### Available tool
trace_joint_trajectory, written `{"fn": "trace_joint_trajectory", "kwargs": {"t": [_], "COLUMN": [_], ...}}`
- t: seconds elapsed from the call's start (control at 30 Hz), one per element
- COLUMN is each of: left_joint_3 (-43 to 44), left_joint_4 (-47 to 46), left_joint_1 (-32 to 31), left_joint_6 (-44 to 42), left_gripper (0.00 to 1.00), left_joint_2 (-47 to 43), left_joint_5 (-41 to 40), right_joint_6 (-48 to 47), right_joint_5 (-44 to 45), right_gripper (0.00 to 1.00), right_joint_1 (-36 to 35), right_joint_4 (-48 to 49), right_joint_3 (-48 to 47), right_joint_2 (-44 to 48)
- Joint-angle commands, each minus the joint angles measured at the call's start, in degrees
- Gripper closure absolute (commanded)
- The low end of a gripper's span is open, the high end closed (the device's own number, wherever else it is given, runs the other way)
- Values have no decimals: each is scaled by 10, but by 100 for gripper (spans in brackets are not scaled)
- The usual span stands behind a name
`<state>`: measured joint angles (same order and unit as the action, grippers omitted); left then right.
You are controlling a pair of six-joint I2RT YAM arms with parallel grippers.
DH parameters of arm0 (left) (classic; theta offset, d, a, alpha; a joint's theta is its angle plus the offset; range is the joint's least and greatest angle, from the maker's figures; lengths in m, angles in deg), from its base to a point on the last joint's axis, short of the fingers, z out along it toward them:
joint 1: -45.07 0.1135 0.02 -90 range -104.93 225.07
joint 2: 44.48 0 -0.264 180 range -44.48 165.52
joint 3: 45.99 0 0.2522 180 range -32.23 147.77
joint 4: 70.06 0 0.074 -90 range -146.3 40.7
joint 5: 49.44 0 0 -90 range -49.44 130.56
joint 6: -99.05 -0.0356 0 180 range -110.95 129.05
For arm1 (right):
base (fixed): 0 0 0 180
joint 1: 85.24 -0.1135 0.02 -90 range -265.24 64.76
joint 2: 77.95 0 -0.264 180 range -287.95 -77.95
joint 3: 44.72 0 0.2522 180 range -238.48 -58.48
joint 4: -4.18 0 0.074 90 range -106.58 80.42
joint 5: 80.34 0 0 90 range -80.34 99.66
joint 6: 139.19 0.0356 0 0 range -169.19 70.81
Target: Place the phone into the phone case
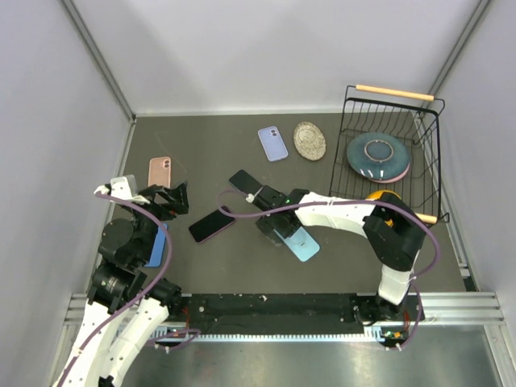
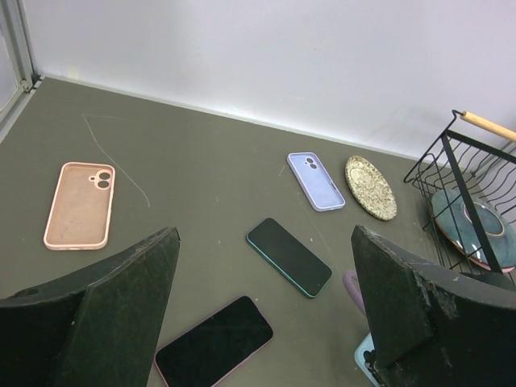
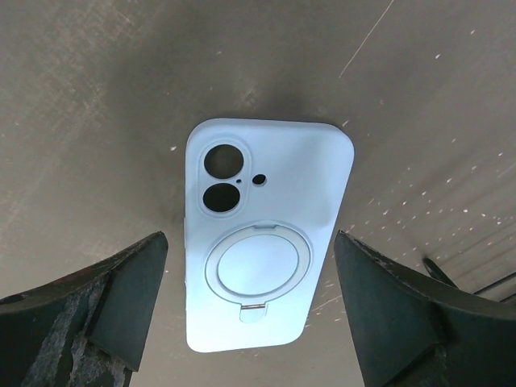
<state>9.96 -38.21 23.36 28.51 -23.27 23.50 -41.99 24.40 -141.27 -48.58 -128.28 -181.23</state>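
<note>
Two phones lie screen-up mid-table: one with a pink edge (image 1: 212, 225) (image 2: 214, 342) and one with a teal edge (image 1: 244, 183) (image 2: 289, 256). A light blue phone case (image 1: 303, 243) (image 3: 262, 234) lies back-up, its ring stand showing. My right gripper (image 1: 276, 227) (image 3: 250, 239) hovers over this case, open, a finger on each side and apart from it. A pink case (image 1: 160, 171) (image 2: 80, 205) and a lavender case (image 1: 272, 143) (image 2: 315, 181) lie farther back. My left gripper (image 1: 171, 200) (image 2: 266, 234) hangs open and empty at the left, facing the two phones.
A speckled oval dish (image 1: 310, 140) (image 2: 371, 187) lies beside the lavender case. A black wire basket (image 1: 427, 161) (image 2: 451, 173) with a wooden handle holds a blue-green plate (image 1: 377, 156) at the right. White walls close in the table on three sides.
</note>
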Motion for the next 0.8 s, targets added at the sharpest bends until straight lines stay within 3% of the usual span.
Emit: {"fn": "trace_joint_trajectory", "kwargs": {"t": [0.0,0.23,0.47,0.77], "left_joint_3": [-3,-1,27,9], "left_joint_4": [-17,-10,129,156], "left_joint_1": [4,3,3,3], "left_joint_6": [0,14,71,123], "left_gripper": [7,10,14,14], "left_joint_2": [-6,6,16,-15], "left_joint_5": [-6,6,43,94], "right_joint_6": [-4,-2,4,14], "right_joint_5": [10,-1,-36,-64], "right_gripper": [15,17,33,49], "right_joint_1": [-7,-6,1,15], "right_joint_4": [14,29,56,88], "right_joint_3": [-2,10,34,36], "right_joint_2": [-15,-39,-9,20]}}
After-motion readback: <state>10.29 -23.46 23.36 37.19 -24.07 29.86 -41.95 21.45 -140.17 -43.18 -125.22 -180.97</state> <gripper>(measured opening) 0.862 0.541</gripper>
